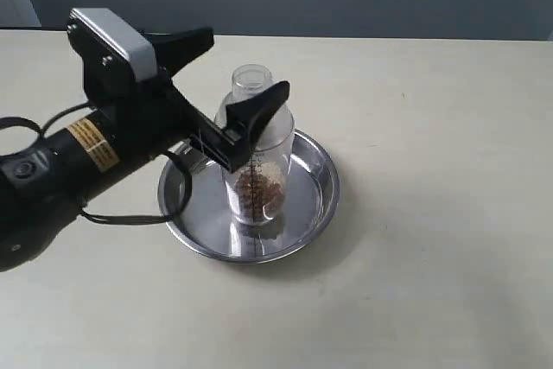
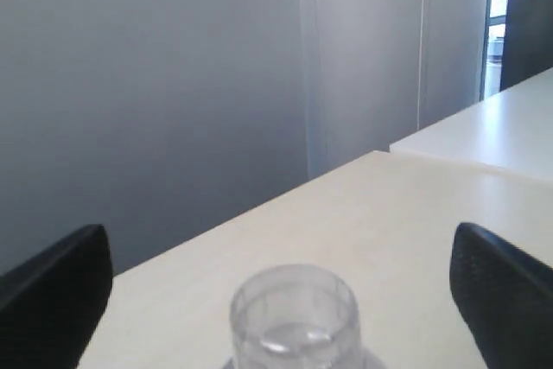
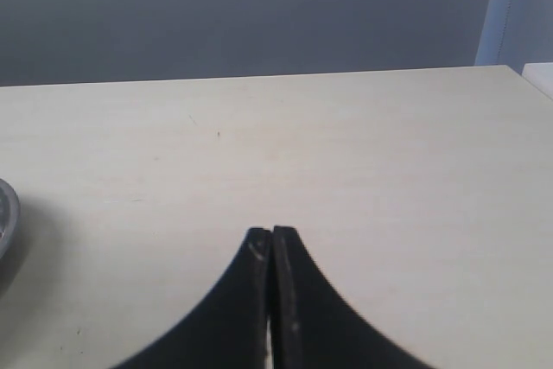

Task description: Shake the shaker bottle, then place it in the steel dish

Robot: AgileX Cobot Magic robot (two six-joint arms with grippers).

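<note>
The shaker bottle [image 1: 257, 181] stands upright inside the steel dish [image 1: 200, 224], brown granules in its lower part and its small round cap [image 1: 251, 80] on top. My left gripper [image 1: 248, 63] is open at the level of the bottle's top, one black finger on each side. In the left wrist view the cap [image 2: 295, 313] sits low between the widely spread fingers [image 2: 60, 287], which do not touch it; the left gripper [image 2: 278, 244] holds nothing. My right gripper [image 3: 272, 232] is shut and empty over bare table, off to the side of the dish's rim [image 3: 5, 213].
The dish rests on a pale beige tabletop [image 1: 432, 127]. A grey wall runs behind the table's far edge [image 1: 346, 37]. In the left wrist view a second white table [image 2: 501, 127] and a white cabinet [image 2: 363, 41] stand beyond.
</note>
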